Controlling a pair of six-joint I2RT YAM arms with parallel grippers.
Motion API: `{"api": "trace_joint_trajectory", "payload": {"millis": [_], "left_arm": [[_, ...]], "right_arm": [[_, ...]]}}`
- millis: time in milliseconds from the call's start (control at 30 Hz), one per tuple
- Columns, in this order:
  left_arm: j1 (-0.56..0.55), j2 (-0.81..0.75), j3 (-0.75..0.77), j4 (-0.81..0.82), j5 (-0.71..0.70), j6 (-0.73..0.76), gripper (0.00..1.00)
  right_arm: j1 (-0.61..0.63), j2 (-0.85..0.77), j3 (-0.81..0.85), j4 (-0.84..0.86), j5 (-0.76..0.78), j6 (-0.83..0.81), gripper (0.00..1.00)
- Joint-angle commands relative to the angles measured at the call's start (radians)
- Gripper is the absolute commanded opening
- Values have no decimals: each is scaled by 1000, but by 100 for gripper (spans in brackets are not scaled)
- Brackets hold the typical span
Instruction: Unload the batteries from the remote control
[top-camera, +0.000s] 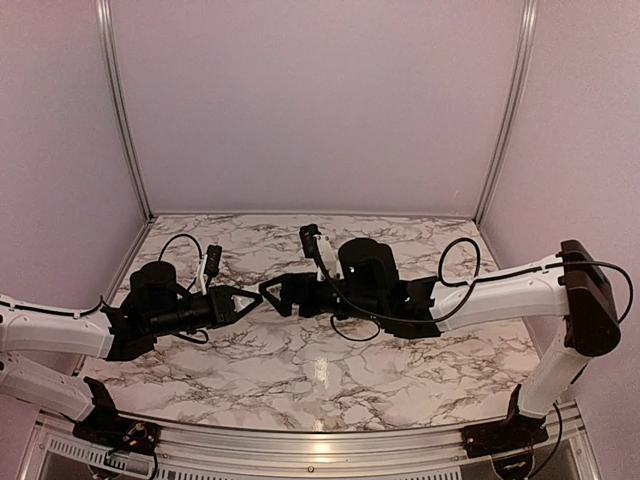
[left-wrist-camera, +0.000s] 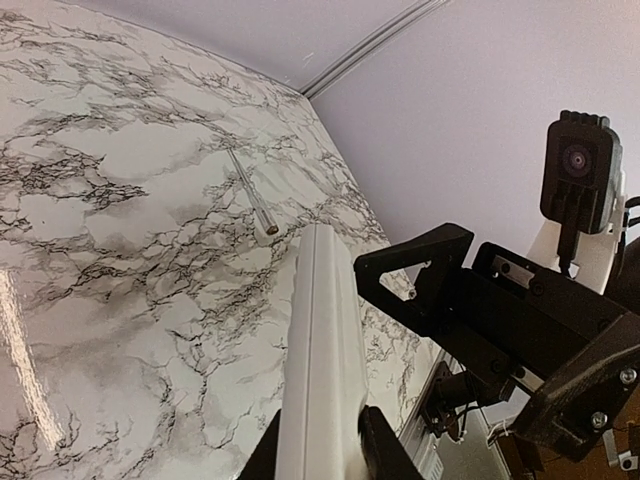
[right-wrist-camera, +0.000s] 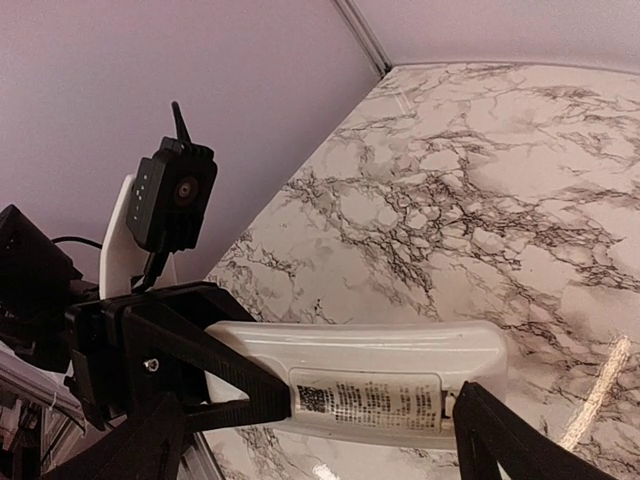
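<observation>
The white remote control (left-wrist-camera: 318, 350) is held off the table between the fingers of my left gripper (left-wrist-camera: 315, 445), which is shut on its near end. In the right wrist view the remote (right-wrist-camera: 380, 350) lies crosswise, with its battery compartment open and facing that camera. My right gripper (right-wrist-camera: 320, 440) is open around it, one fingertip (right-wrist-camera: 490, 430) at the compartment's end. In the top view the left gripper (top-camera: 243, 300) and the right gripper (top-camera: 275, 293) meet tip to tip above the table's middle. No batteries are in sight.
A thin grey rod (left-wrist-camera: 251, 190) lies on the marble table (top-camera: 330, 370) beyond the remote; it also shows in the right wrist view (right-wrist-camera: 597, 395). Purple walls with metal rails enclose the back and sides. The right gripper's black finger (left-wrist-camera: 410, 268) is close beside the remote.
</observation>
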Motion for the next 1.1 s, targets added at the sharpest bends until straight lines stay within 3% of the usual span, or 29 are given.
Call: {"api": "trace_joint_trajectory", "payload": {"millis": [0, 1067], "left_arm": [[-23, -35, 14, 129, 125, 28, 0], [-25, -47, 10, 143, 136, 33, 0]], "right_arm": [[-17, 1, -25, 63, -149, 38, 92], [-69, -18, -93, 169, -315, 92, 92]]}}
